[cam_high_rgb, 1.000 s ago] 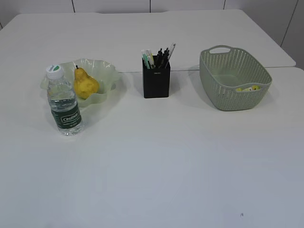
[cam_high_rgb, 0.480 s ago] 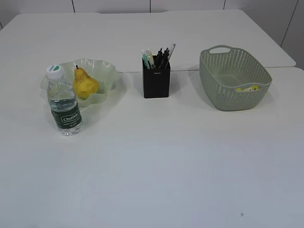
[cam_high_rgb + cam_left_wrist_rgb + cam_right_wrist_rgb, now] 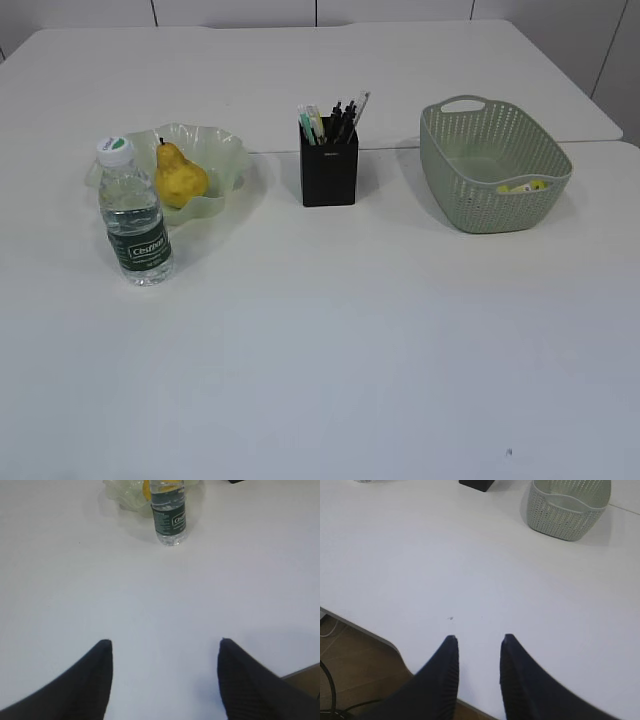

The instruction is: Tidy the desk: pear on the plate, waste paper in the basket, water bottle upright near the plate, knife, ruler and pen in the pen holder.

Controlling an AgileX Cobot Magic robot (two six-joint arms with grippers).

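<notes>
The yellow pear [image 3: 180, 177] lies in the pale green wavy plate [image 3: 225, 150] at the left. In front of the plate the water bottle [image 3: 135, 218] [image 3: 168, 514] stands upright. The black pen holder [image 3: 329, 171] [image 3: 476, 484] in the middle holds several pens; knife and ruler cannot be told apart among them. Yellow waste paper [image 3: 522, 186] shows inside the sage green basket [image 3: 492, 165] [image 3: 567, 505] at the right. No arm appears in the exterior view. My left gripper [image 3: 165, 642] hangs open over bare table, well short of the bottle. Near the table's front edge my right gripper [image 3: 479, 639] is open and empty.
The white table [image 3: 330, 340] ends just below my right gripper, where the floor [image 3: 350, 660] and a cable show. A second table surface [image 3: 300, 60] lies behind the objects, a seam between the two.
</notes>
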